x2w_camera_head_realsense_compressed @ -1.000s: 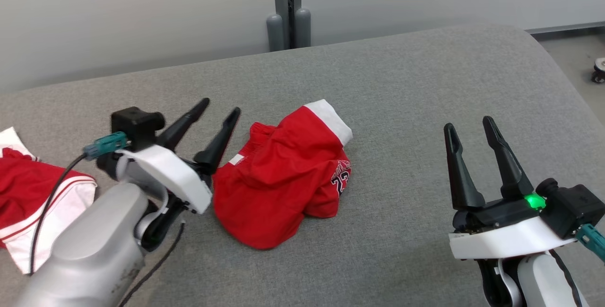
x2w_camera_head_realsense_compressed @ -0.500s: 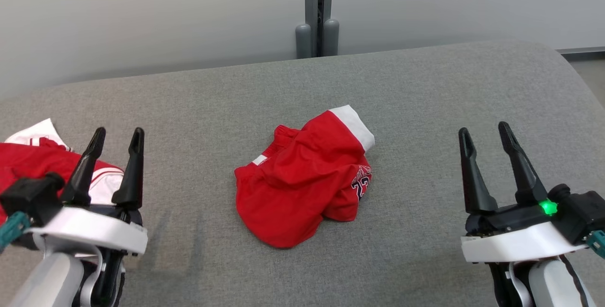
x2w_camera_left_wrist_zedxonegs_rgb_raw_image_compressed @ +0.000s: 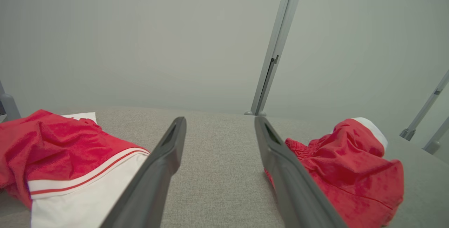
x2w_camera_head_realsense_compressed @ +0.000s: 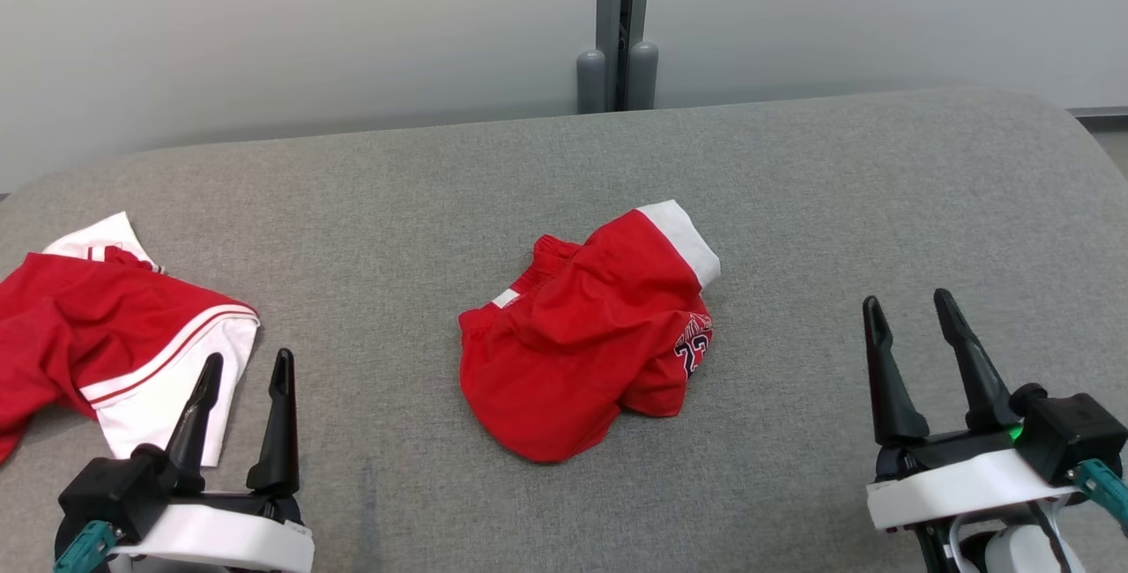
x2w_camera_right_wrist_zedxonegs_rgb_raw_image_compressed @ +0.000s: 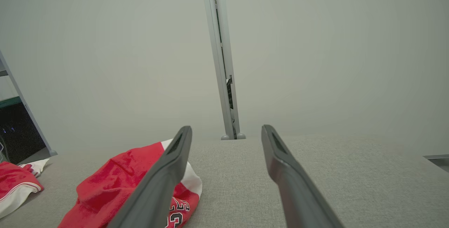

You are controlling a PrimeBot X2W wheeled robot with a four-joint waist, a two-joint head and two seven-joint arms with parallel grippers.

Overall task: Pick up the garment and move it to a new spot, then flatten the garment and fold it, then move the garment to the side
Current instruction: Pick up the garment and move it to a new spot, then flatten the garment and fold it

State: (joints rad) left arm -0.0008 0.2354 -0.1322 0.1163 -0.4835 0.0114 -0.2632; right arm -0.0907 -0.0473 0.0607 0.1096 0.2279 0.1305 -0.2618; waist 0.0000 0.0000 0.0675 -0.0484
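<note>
1. The crumpled red basketball shorts with a white hem band and a dark "23" print (x2w_camera_head_realsense_compressed: 582, 353) lie bunched in the middle of the grey woven upholstered surface (x2w_camera_head_realsense_compressed: 793, 185), untouched by either arm.
2. Since the shorts sit centrally but in a heap, the step in hand looks like flattening. Relocation seems settled, though that is a judgement only.
3. The next move calls for each arm to find an outer edge, likely the waistband at the far left of the heap and the white-banded leg at the far right, and draw them apart.
4. The left gripper (x2w_camera_head_realsense_compressed: 248, 358) hovers well above the table at the near left with its fingers spread wide and nothing between them.
5. The right gripper (x2w_camera_head_realsense_compressed: 907, 298) stands at the near right, equally wide and empty, well apart from the shorts.
6. A second red-and-white garment (x2w_camera_head_realsense_compressed: 106, 326) lies rumpled at the far left, just beyond the left gripper.
7. Hard to make out:
   - The second leg of the shorts is folded underneath.
   - The lettering above the number is too small to read.
   - The second garment is cut off by the frame edge.
</note>
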